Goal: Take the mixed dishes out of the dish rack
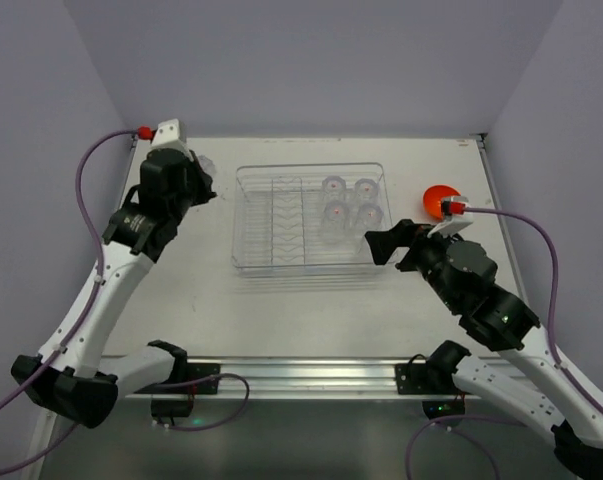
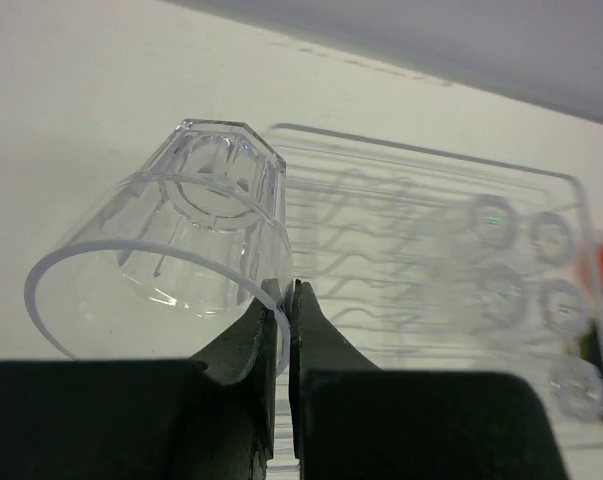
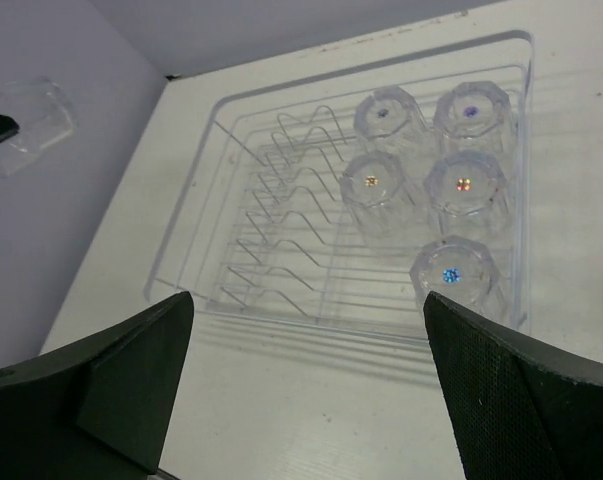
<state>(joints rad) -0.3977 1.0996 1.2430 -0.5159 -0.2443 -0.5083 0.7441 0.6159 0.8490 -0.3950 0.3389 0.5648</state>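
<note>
Top external view: nearest, the right gripper (image 3: 306, 390) stands wide open and empty, just off the near right corner of the dish rack (image 1: 243, 225), which sits mid-way across the table (image 1: 211, 300). Five clear cups (image 3: 466, 185) sit upside down in the rack's right part. An orange bowl (image 1: 439, 200) rests by the table's right edge. Toward the far left corner, the left gripper (image 2: 284, 300) pinches the rim of a sixth cup (image 2: 181, 240), which is tipped sideways.

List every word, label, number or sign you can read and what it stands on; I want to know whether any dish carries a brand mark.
None: no text can be read in any view.
The five clear faceted plastic cups in the clear rectangular plastic dish rack show only small coloured glints on their upturned bases, not print.
The sixth clear cup, pinched by the left gripper, and the small orange bowl look unmarked.
</note>
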